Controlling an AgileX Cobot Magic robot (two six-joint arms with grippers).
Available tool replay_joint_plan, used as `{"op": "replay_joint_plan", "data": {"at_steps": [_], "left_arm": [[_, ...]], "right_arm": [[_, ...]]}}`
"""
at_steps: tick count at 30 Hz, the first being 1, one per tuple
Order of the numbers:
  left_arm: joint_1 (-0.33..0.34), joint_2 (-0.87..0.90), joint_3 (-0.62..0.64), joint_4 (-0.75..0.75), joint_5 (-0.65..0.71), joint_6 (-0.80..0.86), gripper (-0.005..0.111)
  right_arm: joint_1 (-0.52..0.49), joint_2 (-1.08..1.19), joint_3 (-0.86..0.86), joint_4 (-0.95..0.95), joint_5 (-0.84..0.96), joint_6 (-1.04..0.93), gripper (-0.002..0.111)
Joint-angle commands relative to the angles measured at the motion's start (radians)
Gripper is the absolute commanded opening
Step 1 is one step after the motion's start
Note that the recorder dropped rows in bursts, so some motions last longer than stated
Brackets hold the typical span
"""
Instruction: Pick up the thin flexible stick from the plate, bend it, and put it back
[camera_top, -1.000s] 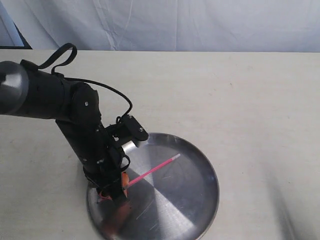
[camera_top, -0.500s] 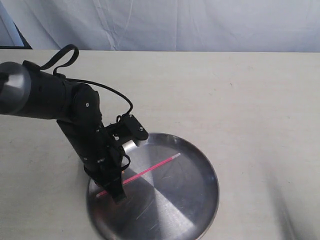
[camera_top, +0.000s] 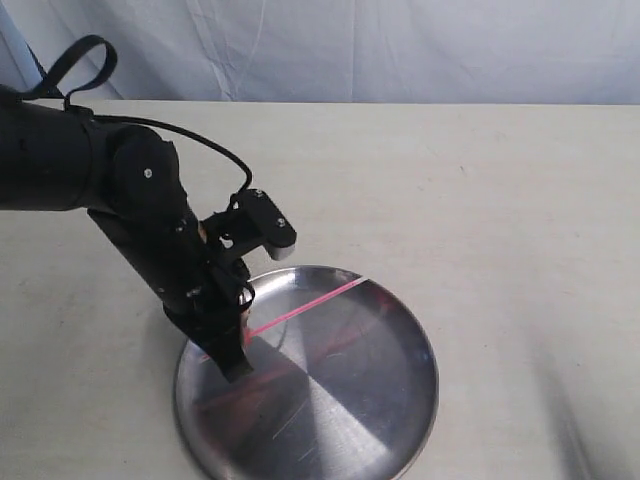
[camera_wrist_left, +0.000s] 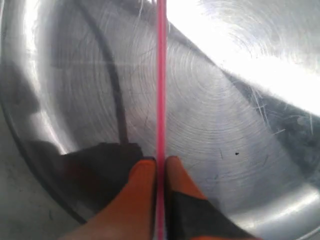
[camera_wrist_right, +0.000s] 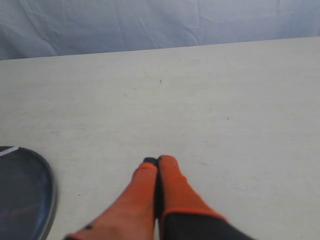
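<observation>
The thin pink stick (camera_top: 305, 309) hangs above the round silver plate (camera_top: 340, 410), pinched near one end by my left gripper (camera_top: 238, 345). Its free end points up and to the right, toward the plate's far rim. In the left wrist view the stick (camera_wrist_left: 161, 80) runs straight out from between the orange fingertips (camera_wrist_left: 145, 172), with the left gripper (camera_wrist_left: 160, 162) shut on it over the plate (camera_wrist_left: 235, 125). My right gripper (camera_wrist_right: 156, 162) is shut with nothing in it, well above bare table, and does not show in the exterior view. The plate's rim (camera_wrist_right: 47, 190) lies beside it.
The beige table (camera_top: 480, 200) spreads around the plate. A pale cloth backdrop (camera_top: 350, 50) hangs behind its far edge. A black cable loop (camera_top: 75, 55) sticks up from the left arm.
The left gripper has lifted the stick off the plate and moved up and away; the stick's free end has risen toward the plate's far rim.
</observation>
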Motion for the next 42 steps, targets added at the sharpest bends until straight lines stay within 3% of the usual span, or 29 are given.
{"op": "replay_joint_plan", "data": {"at_steps": [1,7,12,29,35,42], "left_arm": [[-0.006,-0.061,-0.004,-0.034,0.022,-0.001,0.0],[-0.006,-0.155,-0.004,-0.276,0.025,0.169,0.0],[-0.006,-0.197,-0.004,-0.449,0.066,0.304,0.0],[-0.006,-0.209,-0.004,-0.469,0.066,0.313,0.0],[-0.006,-0.209,-0.004,-0.476,0.072,0.313,0.0],[-0.006,-0.209,-0.004,-0.482,0.074,0.322,0.0]], "right_arm": [[-0.005,-0.007,0.004,-0.002,-0.01,-0.004,0.0],[-0.005,-0.007,0.004,-0.022,-0.012,-0.006,0.0],[-0.005,-0.007,0.004,-0.161,-0.036,-0.008,0.0],[-0.005,-0.007,0.004,-0.131,-0.042,-0.007,0.0],[-0.005,-0.007,0.004,-0.535,-0.042,-0.009,0.0],[-0.005,-0.007,0.004,-0.743,-0.061,-0.009,0.0]]}}
